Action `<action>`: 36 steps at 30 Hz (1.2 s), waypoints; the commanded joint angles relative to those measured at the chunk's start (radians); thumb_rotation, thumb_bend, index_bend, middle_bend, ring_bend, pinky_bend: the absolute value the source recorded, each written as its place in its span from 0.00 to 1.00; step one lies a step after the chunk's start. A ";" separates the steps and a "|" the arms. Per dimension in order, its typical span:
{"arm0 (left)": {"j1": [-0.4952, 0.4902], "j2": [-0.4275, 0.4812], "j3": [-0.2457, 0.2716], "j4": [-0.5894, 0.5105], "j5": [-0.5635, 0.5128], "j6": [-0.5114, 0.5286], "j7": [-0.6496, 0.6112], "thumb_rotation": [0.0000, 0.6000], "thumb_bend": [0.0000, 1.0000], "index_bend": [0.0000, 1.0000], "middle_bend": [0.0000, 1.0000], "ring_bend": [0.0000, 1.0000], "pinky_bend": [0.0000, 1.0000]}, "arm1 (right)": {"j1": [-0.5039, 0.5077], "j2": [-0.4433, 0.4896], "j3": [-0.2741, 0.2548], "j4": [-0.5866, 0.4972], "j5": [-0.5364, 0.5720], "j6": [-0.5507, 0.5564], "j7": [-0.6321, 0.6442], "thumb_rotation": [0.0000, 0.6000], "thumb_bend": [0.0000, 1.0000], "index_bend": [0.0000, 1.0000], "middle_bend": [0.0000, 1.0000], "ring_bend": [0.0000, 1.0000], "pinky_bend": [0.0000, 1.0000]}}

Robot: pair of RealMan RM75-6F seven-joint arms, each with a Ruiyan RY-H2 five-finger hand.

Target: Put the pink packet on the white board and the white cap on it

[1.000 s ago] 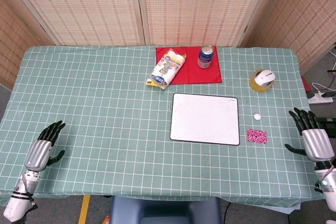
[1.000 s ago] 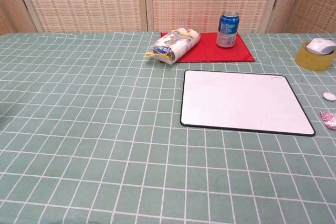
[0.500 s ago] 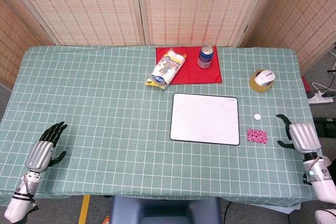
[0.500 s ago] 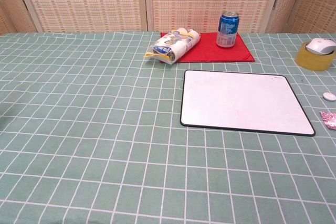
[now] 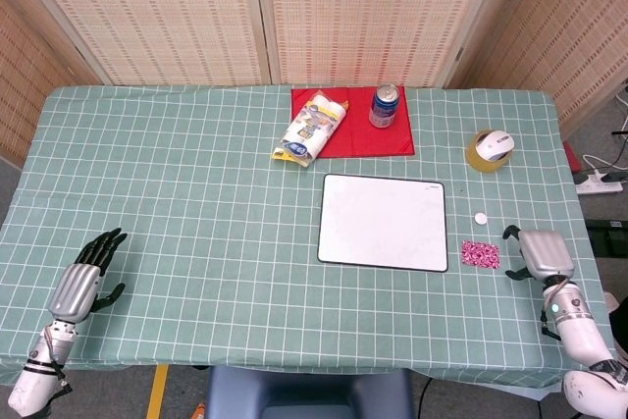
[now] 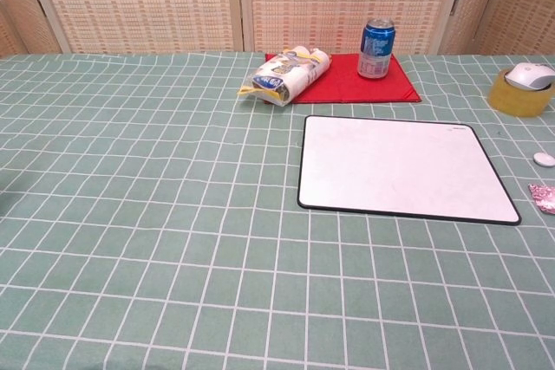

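Observation:
The pink packet lies flat on the green checked cloth, just right of the white board, and shows at the chest view's right edge. A small white cap sits a little behind the packet. The board has nothing on it. My right hand hovers just right of the packet, back upward, fingers pointing down and left, holding nothing. Near the table's front left edge my left hand rests with fingers spread, empty. Neither hand appears in the chest view.
At the back a red cloth carries a blue can, with a snack bag lying over its left edge. A yellow tape roll topped by a white mouse stands at the back right.
My right hand has moved left from the table's right edge toward the pink packet and turned its fingers downward. The left hand has barely shifted. Packet and cap stay put.

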 commanded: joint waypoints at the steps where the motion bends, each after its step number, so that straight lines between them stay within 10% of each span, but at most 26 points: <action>1: -0.001 0.001 0.000 0.000 -0.001 -0.003 -0.005 1.00 0.28 0.00 0.00 0.00 0.12 | 0.028 0.002 0.012 -0.033 0.067 -0.055 -0.059 1.00 0.06 0.38 0.98 0.99 1.00; 36: -0.004 0.008 -0.002 -0.008 -0.009 -0.022 -0.025 1.00 0.28 0.00 0.00 0.00 0.12 | 0.108 -0.025 -0.011 -0.035 0.209 -0.145 -0.108 1.00 0.20 0.32 0.98 0.99 1.00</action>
